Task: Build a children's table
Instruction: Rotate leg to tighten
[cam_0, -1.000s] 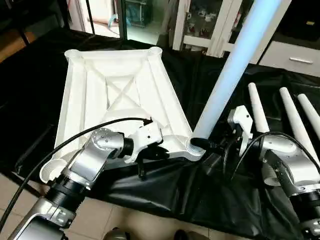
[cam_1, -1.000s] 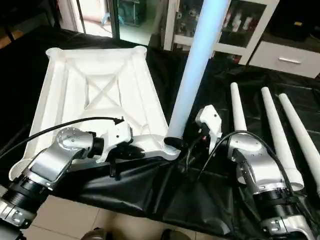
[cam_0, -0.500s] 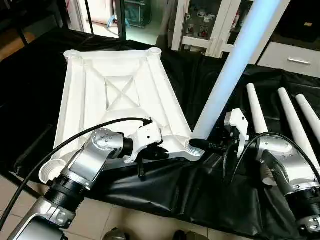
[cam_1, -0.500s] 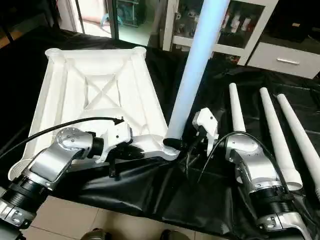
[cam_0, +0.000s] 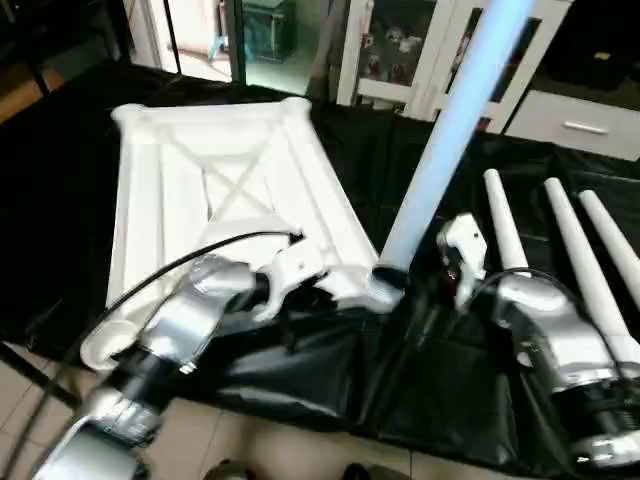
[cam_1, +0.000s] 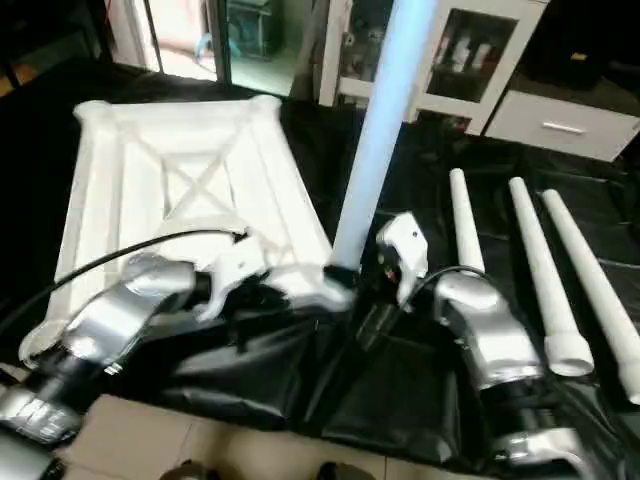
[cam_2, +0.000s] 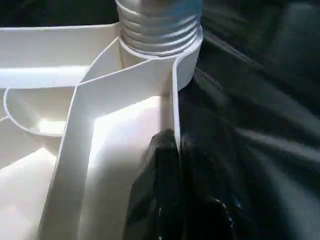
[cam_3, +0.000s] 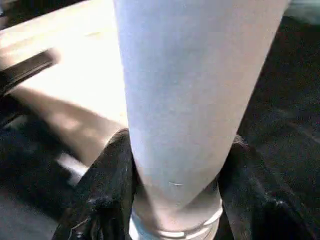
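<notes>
Your upturned tabletop (cam_0: 215, 190) lying on the black-sheeted desk (cam_0: 60, 180) near its front edge, left gripper (cam_2: 172, 165) clamped shut on its front rim, right gripper (cam_3: 175, 200) clasping the upright leg (cam_0: 440, 150) in the front-right corner socket (cam_0: 378, 288), three spare legs (cam_0: 560, 240) lying toward the desk's right edge

Nothing readable anywhere, no text, labels, brand marks or numbers to make out.
</notes>
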